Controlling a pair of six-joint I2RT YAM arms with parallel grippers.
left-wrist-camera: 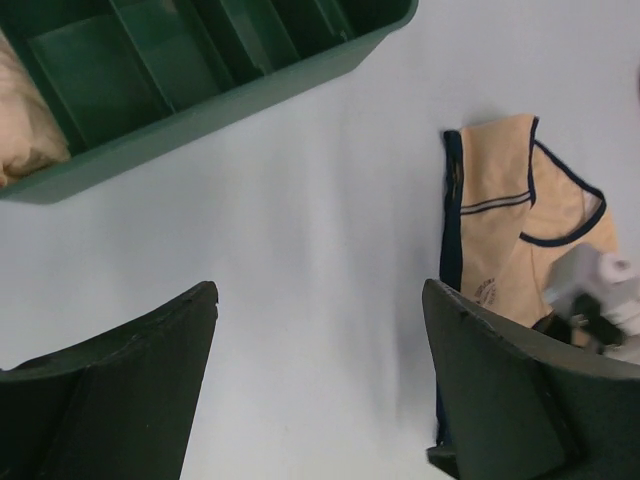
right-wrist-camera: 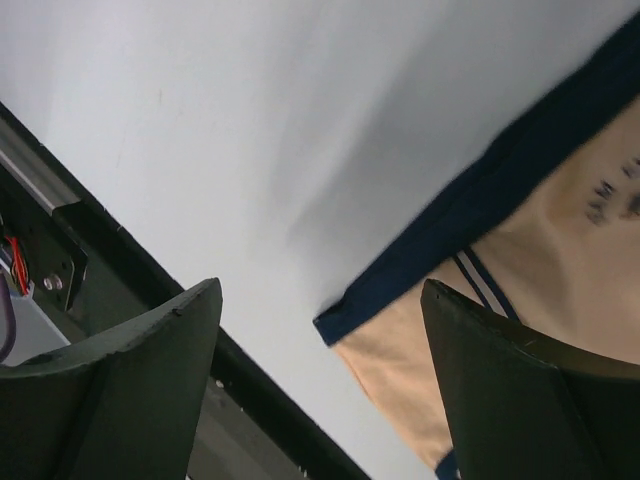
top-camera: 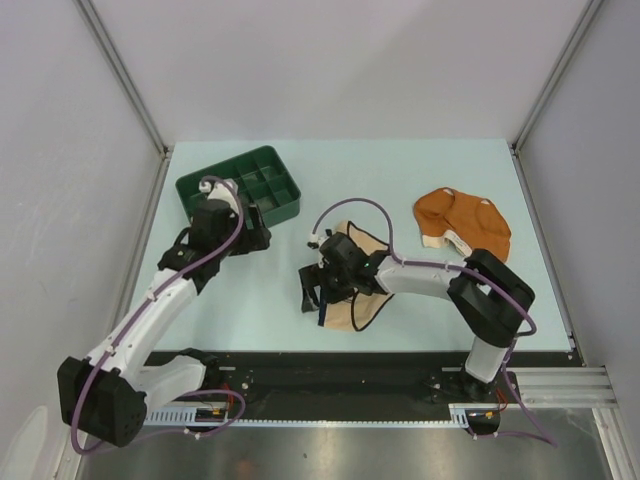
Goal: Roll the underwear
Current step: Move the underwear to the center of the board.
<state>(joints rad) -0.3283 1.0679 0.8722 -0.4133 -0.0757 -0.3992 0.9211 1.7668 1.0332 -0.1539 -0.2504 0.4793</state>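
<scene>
A cream underwear with dark trim point(top-camera: 368, 300) lies flat on the table near the middle front. My right gripper point(top-camera: 314, 288) hovers open over its near-left corner. In the right wrist view point(right-wrist-camera: 320, 288), one finger is over the cloth point(right-wrist-camera: 520, 300) and the other over bare table. A rust-orange underwear point(top-camera: 463, 222) lies crumpled at the back right. My left gripper point(top-camera: 254, 238) is open and empty beside the green tray point(top-camera: 283, 213), with only table between its fingers point(left-wrist-camera: 320, 292). A pale peach underwear point(left-wrist-camera: 25, 125) sits in a compartment of the tray point(left-wrist-camera: 230, 95). The cream one point(left-wrist-camera: 500, 220) shows to the right.
The table's black front rail point(right-wrist-camera: 110, 300) runs just behind the right gripper's left finger. The rail point(top-camera: 330, 372) carries both arm bases. White walls close in the table on the left, right and back.
</scene>
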